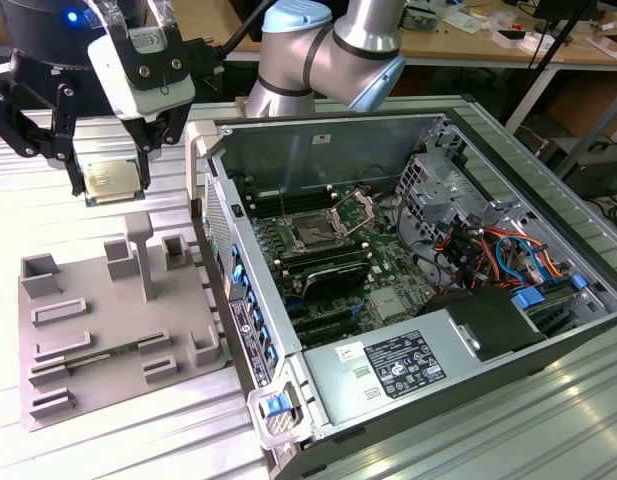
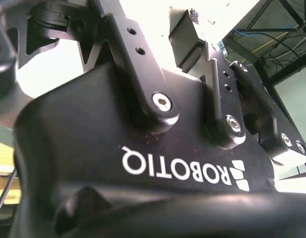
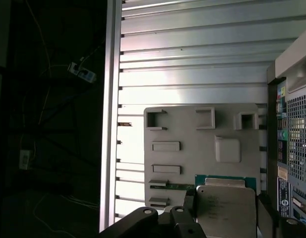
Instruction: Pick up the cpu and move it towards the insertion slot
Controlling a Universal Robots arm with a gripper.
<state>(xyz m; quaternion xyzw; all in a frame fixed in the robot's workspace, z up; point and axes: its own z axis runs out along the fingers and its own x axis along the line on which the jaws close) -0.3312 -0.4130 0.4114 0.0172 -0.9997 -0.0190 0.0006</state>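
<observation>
Cpu (image 1: 112, 182) in pincer (image 1: 114, 162) above tray (image 1: 98, 292)

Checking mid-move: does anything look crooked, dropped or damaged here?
Nothing stands out. The cpu is held squarely in the gripper, above the grey tray. The insertion slot looks unobstructed, its bracket raised open.

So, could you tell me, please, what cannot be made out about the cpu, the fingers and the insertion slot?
The cpu: partly cut off by the picture's edge in the first wrist view; its underside faces away.
The fingers: their contact with the cpu is lost in shadow there.
The insertion slot: too small in the exterior view to see its pins.
</observation>
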